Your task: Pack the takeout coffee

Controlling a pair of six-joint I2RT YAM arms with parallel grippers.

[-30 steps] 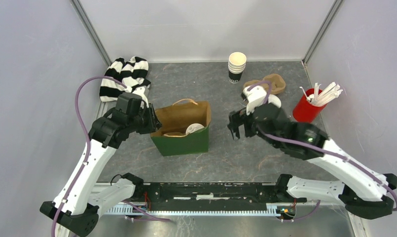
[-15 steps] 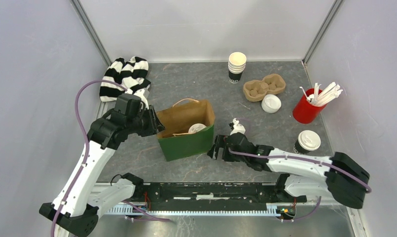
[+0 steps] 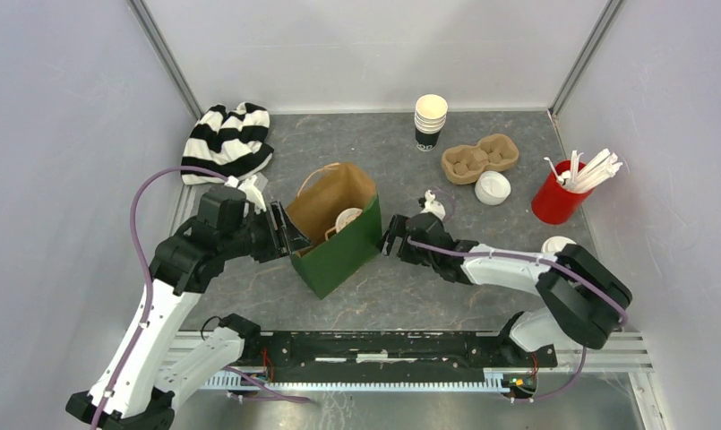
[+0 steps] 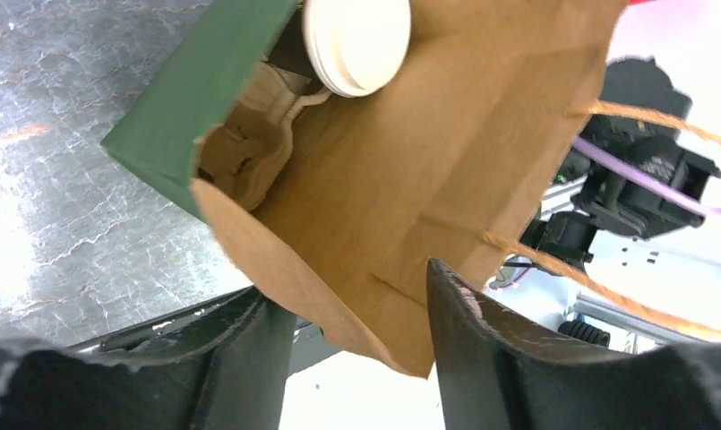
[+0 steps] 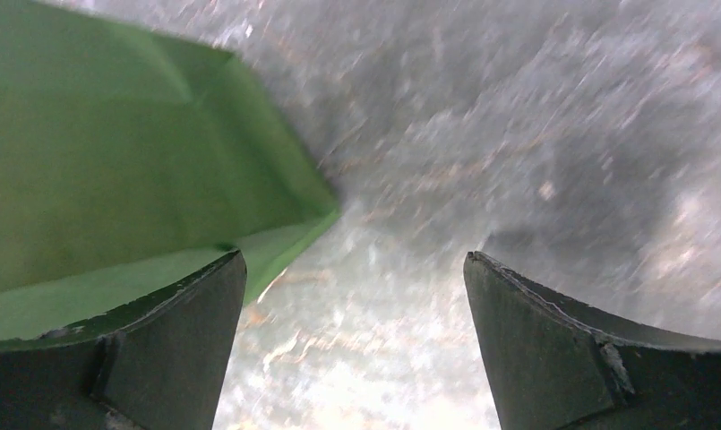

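Observation:
A green paper bag (image 3: 343, 255), brown inside, stands tilted at the table's middle. One takeout coffee (image 3: 347, 219) sits in it, its white lid (image 4: 356, 40) showing above a pulp carrier (image 4: 258, 116). My left gripper (image 3: 289, 240) straddles the bag's left rim. Its jaws (image 4: 347, 287) stand apart, with the brown wall loose between them. My right gripper (image 3: 392, 240) is open, low beside the bag's right wall. The green corner (image 5: 276, 215) reaches its left finger. A second takeout coffee (image 3: 556, 244) stands at the right, mostly hidden behind my right arm.
At the back are a stack of paper cups (image 3: 430, 121), an empty pulp carrier (image 3: 479, 159) and a loose white lid (image 3: 493, 187). A red cup of stirrers (image 3: 558, 193) is at the right. A striped cloth (image 3: 228, 139) lies at the back left.
The left jaws have opened wider on the bag's rim, and the bag has turned and tilted. My right gripper came down from the back right to the bag's right wall.

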